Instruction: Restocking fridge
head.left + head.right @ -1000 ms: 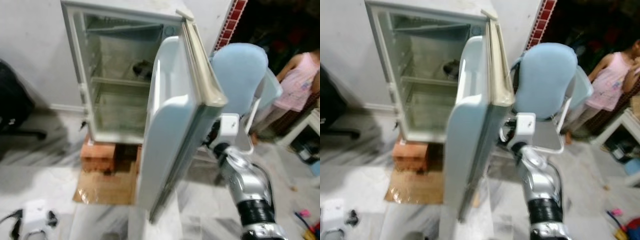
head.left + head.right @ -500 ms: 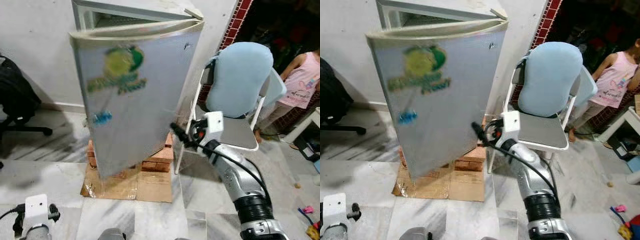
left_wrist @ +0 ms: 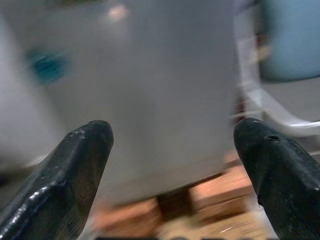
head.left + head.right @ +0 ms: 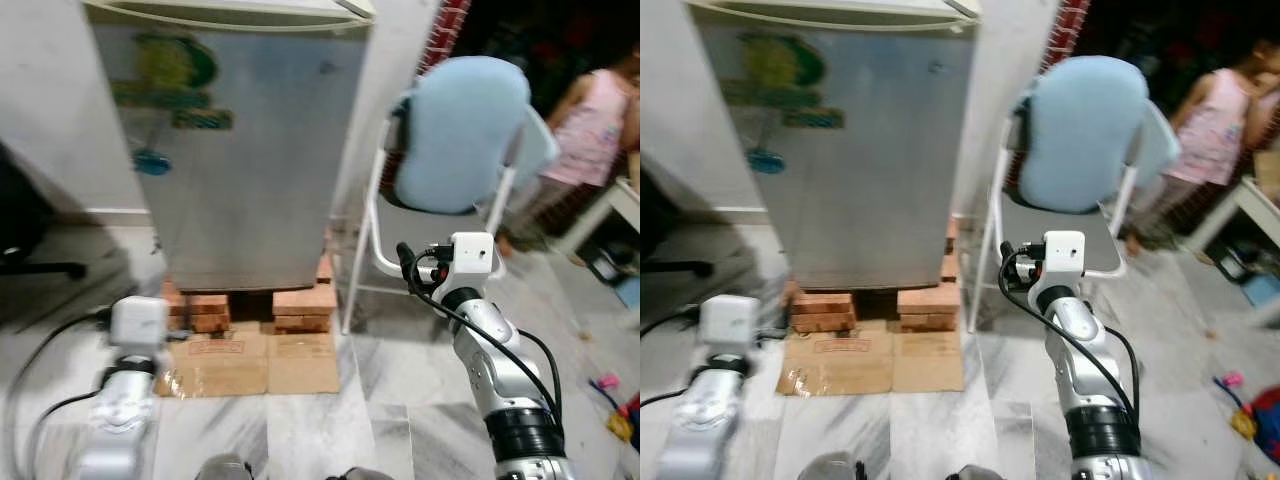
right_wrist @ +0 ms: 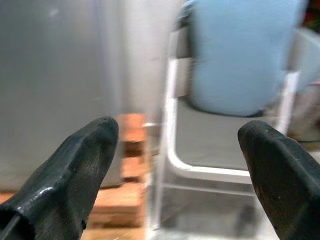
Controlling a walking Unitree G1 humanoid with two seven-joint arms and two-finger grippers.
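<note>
Both our grippers, left and right, hang wide open and empty now that the fridge door, upper left, has swung shut, likely ending the restocking.

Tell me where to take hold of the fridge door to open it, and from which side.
Judging by the pictures, take the fridge door by its free vertical edge, on the robot's left. The hinge seems to be on the chair side. No handle is visible on the flat front, so hook a finger behind that edge. The left gripper, open and facing the door, is better placed than the right gripper.
</note>
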